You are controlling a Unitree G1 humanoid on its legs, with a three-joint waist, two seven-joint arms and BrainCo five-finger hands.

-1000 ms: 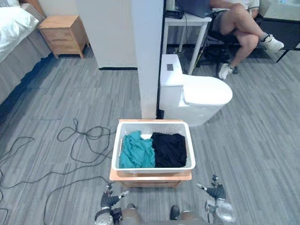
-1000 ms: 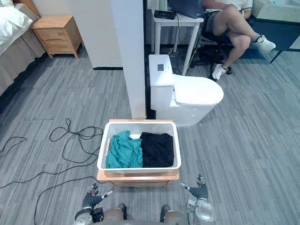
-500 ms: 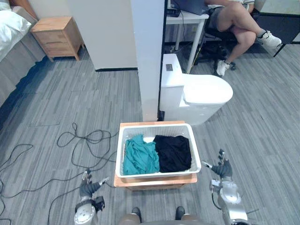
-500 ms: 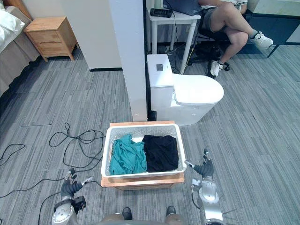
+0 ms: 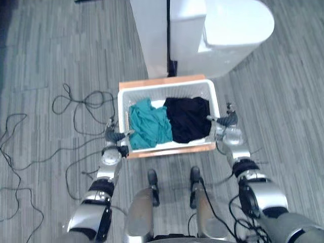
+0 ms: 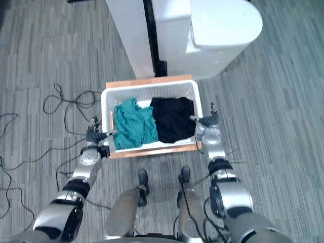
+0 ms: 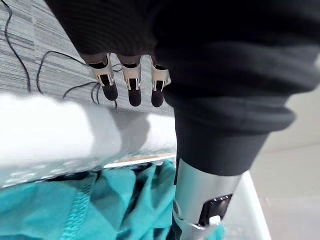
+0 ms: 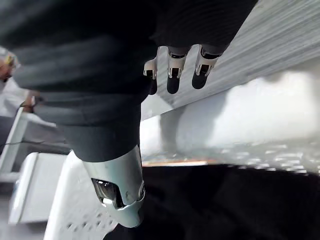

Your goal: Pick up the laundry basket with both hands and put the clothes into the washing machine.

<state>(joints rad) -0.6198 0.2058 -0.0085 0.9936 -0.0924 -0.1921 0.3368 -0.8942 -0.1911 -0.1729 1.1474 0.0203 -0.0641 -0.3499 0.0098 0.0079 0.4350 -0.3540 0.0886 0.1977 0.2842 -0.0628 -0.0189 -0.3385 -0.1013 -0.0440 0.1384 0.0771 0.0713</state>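
reaching in was the big change here: half a second earlier both hands hung low and wide of the laundry basket [image 5: 167,91], and now they'd come right up to its two short ends. the head had tipped down too, so the whole scene slid in the eye views. the basket itself didn't go anywhere.

the left hand [image 5: 115,136] sat at the end by the teal garment [image 5: 149,124] and the right hand [image 5: 228,120] at the end by the black garment [image 5: 188,117]. in the wrist views each hand straddled the white rim, with fairly straight fingers [image 7: 132,90] outside and the thumb [image 7: 200,200] hanging inside over the clothes. the right fingers [image 8: 172,75] stood the same way. so both hands looked spread and not clamped on anything yet, far as i could tell.

the basket was still parked on its wooden stand [image 5: 172,150] with both garments inside, just in front of a white toilet [image 5: 233,25]. i'd say the approach was done, and squeezing the rim and lifting were next.
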